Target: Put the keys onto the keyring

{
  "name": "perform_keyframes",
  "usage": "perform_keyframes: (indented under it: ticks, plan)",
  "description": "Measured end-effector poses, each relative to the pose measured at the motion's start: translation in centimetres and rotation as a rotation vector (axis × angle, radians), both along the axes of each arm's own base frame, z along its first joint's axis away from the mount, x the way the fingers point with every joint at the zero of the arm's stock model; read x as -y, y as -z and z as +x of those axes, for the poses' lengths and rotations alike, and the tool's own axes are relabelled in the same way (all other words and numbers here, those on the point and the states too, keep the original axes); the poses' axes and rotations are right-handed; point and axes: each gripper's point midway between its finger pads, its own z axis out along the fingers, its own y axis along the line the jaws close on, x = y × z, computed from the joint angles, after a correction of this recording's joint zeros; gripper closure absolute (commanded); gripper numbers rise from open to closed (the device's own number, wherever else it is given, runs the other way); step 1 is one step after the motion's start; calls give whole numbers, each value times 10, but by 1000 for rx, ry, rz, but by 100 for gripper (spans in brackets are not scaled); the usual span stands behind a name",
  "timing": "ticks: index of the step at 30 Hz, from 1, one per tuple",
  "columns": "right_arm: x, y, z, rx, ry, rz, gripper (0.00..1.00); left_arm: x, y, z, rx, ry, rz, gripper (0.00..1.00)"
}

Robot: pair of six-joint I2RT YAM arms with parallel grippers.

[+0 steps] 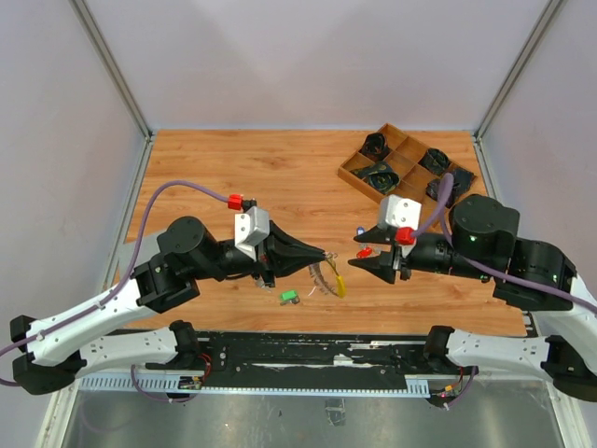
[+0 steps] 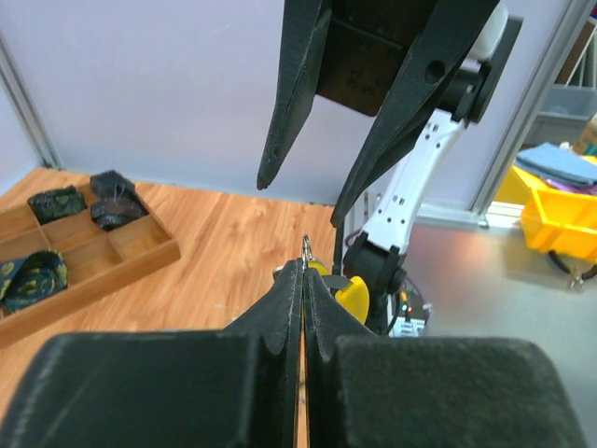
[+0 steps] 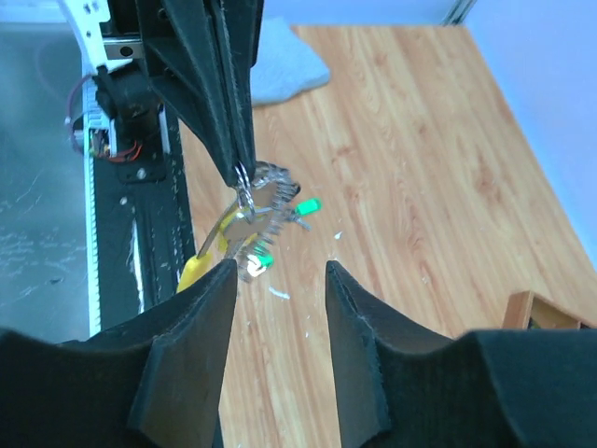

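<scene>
My left gripper point(image 1: 324, 254) is shut on the keyring point(image 1: 326, 275), pinching a small wire loop at its top. The silvery coil and its yellow curved piece point(image 1: 340, 285) hang just below the fingertips. In the right wrist view the left fingers point(image 3: 229, 112) hold the keyring point(image 3: 266, 201), with green-headed keys point(image 3: 308, 205) at the coil; I cannot tell whether they hang on it. One green key point(image 1: 289, 297) shows by the ring. My right gripper point(image 1: 359, 262) is open and empty, facing the ring closely. A red key point(image 1: 364, 252) and a blue key point(image 1: 360, 231) lie beside it.
A wooden compartment tray point(image 1: 353, 173) with dark objects stands at the back right. The black rail point(image 1: 308, 350) with the arm bases runs along the near edge. Grey walls enclose the table on three sides.
</scene>
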Motion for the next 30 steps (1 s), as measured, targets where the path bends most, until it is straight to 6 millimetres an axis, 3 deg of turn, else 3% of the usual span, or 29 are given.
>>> perform_keyframes:
  ticks: [6,12,23,30]
  plan:
    - [0,-11,-1,33,15,174,53,-3,-16,-5,-8,16,-81,99]
    - [-15,-23,0,-1,19,344,54,-3,-25,-11,-5,48,-116,100]
    - [-24,-46,-8,-34,-25,461,65,-3,-31,-15,5,67,-137,99]
    - [-27,-45,-12,-49,-49,463,70,-3,-31,-15,4,68,-139,99]
